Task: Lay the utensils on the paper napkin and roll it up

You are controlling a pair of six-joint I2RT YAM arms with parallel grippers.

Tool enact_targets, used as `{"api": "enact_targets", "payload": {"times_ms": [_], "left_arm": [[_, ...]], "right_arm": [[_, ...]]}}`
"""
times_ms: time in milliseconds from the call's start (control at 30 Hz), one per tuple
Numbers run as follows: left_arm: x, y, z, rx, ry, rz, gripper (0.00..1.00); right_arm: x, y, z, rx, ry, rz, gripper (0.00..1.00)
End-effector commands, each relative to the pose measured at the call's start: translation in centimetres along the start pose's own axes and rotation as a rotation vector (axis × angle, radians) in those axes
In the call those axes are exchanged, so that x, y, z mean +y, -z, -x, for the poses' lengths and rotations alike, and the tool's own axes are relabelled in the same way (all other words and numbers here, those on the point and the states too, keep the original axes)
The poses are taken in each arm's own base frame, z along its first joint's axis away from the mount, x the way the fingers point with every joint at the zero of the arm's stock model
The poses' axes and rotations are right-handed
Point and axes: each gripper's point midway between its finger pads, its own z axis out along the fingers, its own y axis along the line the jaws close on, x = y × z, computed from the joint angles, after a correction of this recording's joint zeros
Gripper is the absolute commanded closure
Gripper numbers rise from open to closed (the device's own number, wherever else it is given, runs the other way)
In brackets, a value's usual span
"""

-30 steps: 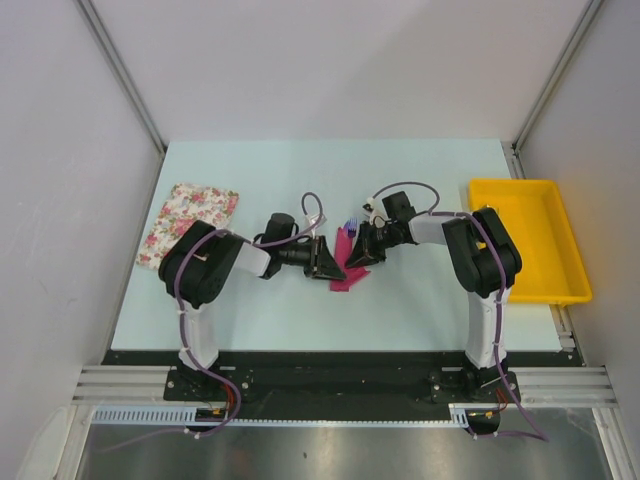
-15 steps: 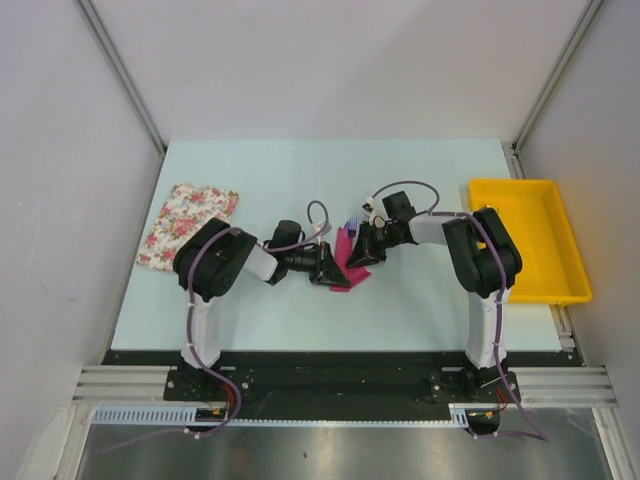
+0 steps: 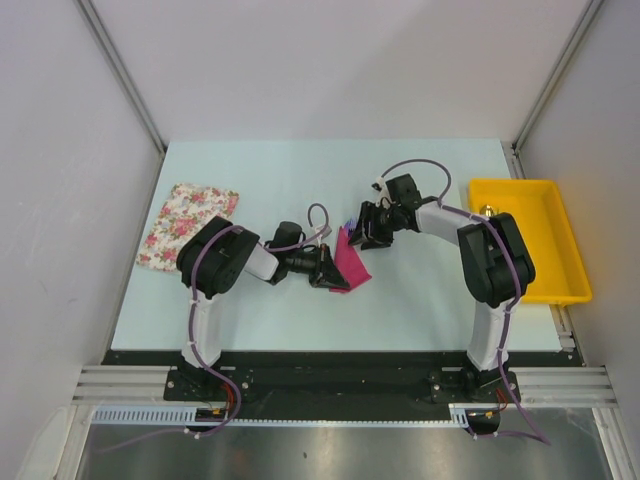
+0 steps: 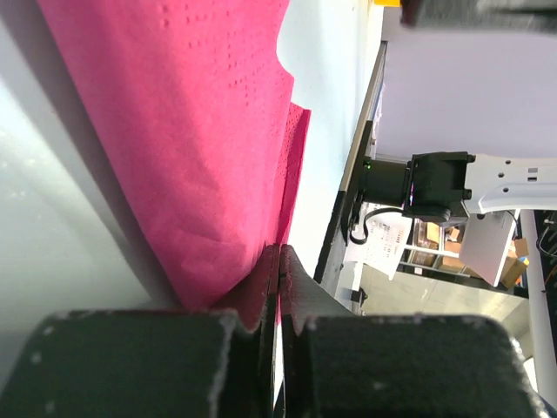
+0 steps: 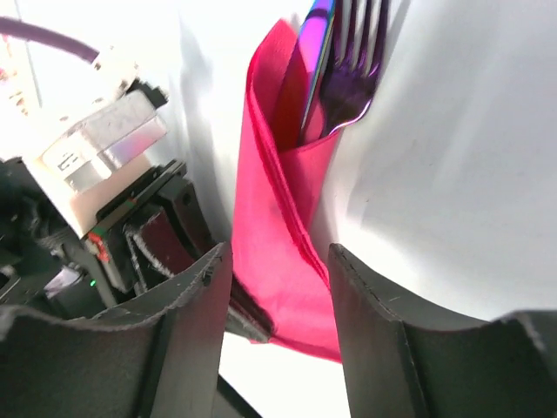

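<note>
The magenta paper napkin (image 3: 351, 264) lies folded lengthwise at the table's middle, wrapped round the utensils. The purple fork's tines (image 3: 350, 223) stick out of its far end, and show clearly in the right wrist view (image 5: 350, 65) beside a second slim blue-purple piece (image 5: 317, 39). No yellow-orange piece shows. My left gripper (image 3: 331, 274) is shut, pinching the napkin's near left edge (image 4: 196, 131). My right gripper (image 3: 364, 233) is open just beyond the napkin's far right side, with the napkin (image 5: 278, 252) lying between its fingers (image 5: 383, 331) untouched.
A white floral cloth (image 3: 188, 223) lies at the left of the table. A yellow tray (image 3: 527, 245) stands at the right edge. My left gripper's fingers (image 5: 165, 239) show close to the right gripper's left finger.
My left gripper closed on the napkin's edge and stayed. My right gripper lifted back toward the far right, off the napkin, and the napkin has folded further over.
</note>
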Motion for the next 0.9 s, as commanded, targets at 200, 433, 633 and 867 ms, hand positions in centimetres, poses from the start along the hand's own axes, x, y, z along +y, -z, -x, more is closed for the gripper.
{"api": "enact_targets", "payload": {"times_ms": [200,433,633,867], "left_arm": [[2.4,0.2,0.4,-0.024,0.002,0.068,0.98],[2.4,0.5,0.9,-0.040,-0.001,0.067,0.98],[2.0,0.7,1.7,-0.060,-0.013,0.061,0.98],[-1.2,1.6,3.7,-0.113,-0.135,0.024,0.83]], "right_arm": [[-2.9,-3.3,-0.9,0.049,-0.004,-0.130,0.55],[-3.6,-4.8,-2.3,0.095,-0.047,-0.113,0.66],[-4.2,-5.4,-2.5,0.113,-0.078,-0.107,0.96],[-1.4,-3.9,-0.3,0.054,-0.083,0.039,1.00]]}}
